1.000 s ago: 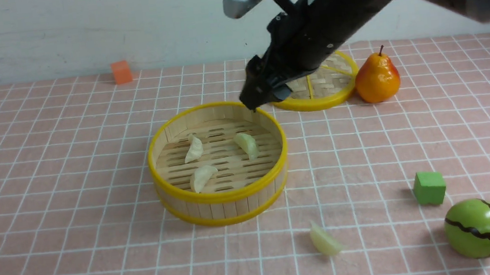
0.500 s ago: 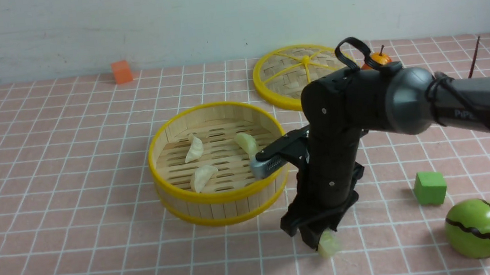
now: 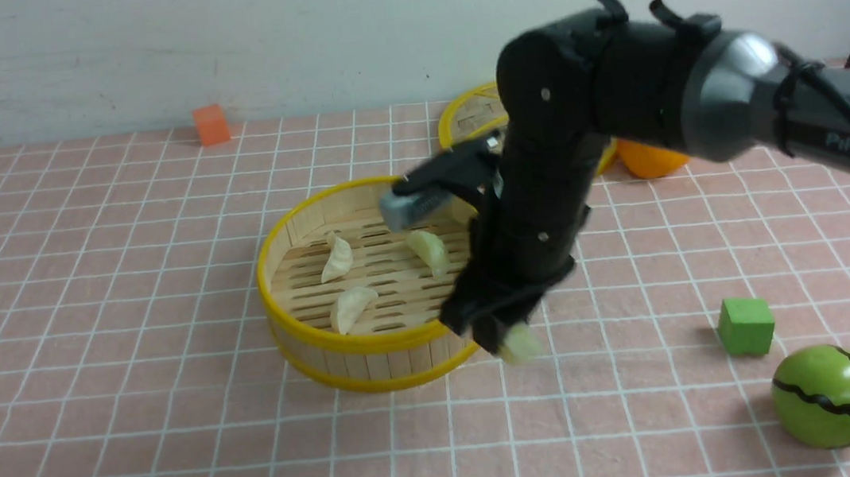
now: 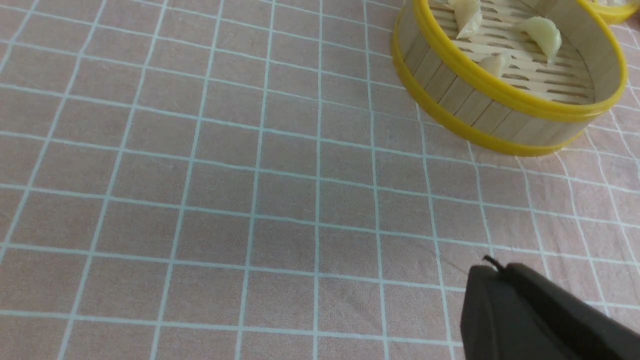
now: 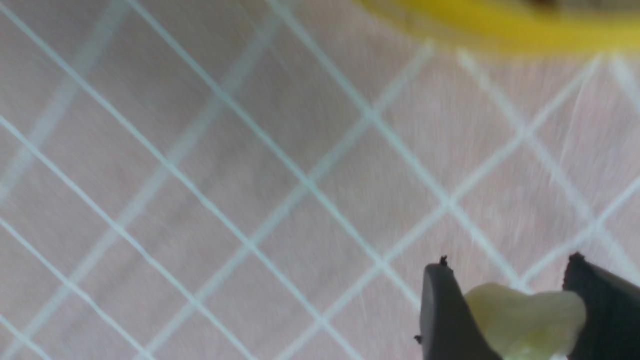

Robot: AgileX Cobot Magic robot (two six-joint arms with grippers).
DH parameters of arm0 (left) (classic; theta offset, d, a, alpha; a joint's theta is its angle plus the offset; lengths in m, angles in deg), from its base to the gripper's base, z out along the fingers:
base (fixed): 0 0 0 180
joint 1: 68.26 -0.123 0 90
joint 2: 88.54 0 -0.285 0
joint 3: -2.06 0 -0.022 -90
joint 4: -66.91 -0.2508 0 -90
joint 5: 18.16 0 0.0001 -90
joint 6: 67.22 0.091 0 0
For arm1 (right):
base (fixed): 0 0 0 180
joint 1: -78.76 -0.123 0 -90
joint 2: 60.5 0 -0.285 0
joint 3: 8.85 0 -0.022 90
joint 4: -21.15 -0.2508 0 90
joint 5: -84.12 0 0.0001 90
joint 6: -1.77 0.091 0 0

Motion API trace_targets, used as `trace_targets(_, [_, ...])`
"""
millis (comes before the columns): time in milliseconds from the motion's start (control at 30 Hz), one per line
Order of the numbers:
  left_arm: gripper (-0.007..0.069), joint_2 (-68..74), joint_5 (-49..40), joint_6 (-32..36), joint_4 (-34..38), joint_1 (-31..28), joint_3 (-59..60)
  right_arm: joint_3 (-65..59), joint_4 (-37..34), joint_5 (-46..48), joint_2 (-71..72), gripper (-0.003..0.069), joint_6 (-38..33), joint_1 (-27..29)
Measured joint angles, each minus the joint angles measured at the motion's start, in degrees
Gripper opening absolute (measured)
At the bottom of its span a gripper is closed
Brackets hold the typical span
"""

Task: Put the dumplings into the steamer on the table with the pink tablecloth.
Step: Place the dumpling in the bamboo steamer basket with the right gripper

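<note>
The bamboo steamer [image 3: 373, 342] stands mid-table on the pink tablecloth [image 3: 125, 345]. Three pale dumplings lie on its slats [image 3: 337, 258] [image 3: 429, 252] [image 3: 351, 308]. My right gripper [image 3: 509, 341] hangs just off the steamer's near right wall, a little above the cloth, shut on a fourth greenish dumpling [image 3: 519, 349]. In the right wrist view that dumpling [image 5: 525, 320] sits squeezed between the two dark fingers of the right gripper [image 5: 507, 262], with the steamer's yellow rim [image 5: 500, 25] blurred beyond. My left gripper [image 4: 492, 267] is shut and empty over bare cloth, well short of the steamer [image 4: 500, 107].
The flat woven lid [image 3: 471, 117] and an orange pear [image 3: 648, 162] lie behind the right arm, mostly hidden by it. A green cube [image 3: 745, 325] and a striped green melon [image 3: 827, 396] sit at the near right. An orange cube [image 3: 210, 124] is at the far left.
My right gripper came down from above the steamer's far rim onto the loose dumpling on the cloth, closed on it, and has lifted it up and left toward the steamer's wall.
</note>
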State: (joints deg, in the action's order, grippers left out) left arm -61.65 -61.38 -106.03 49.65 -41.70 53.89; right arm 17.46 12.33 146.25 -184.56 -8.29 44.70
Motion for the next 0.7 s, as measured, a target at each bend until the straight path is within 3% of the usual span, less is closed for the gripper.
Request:
trace_targets(167, [0.0,0.0,0.0,0.0,-0.5,0.0,0.1,1.3,0.0,-18.5,-3.1,0.0294,-3.0,-0.3])
trace_targets(267, [0.0002,0.0,0.1,0.0,-0.6,0.0,0.3,1.3,0.3,-24.9,-7.3,0.0294,-3.2,0.1])
trace_targets(400, [0.0004,0.0,0.7,0.0,-0.9,0.0,1.5,1.2,0.4,-26.7,-10.5,0.0308,-3.1,0.2])
trace_targets(533, [0.0005,0.0,1.1,0.0,-1.0,0.0,2.1,1.5,0.4,-25.5,-10.5,0.0419,-2.5,0.2])
trace_targets(600, [0.001,0.0,1.3,0.0,-1.2,0.0,2.2,3.4,0.4,-20.9,-9.3,0.0538,-2.4,0.2])
trace_targets(700, [0.0014,0.0,1.3,0.0,-1.2,0.0,2.2,7.6,1.4,-11.7,-6.0,0.0603,-1.6,0.2])
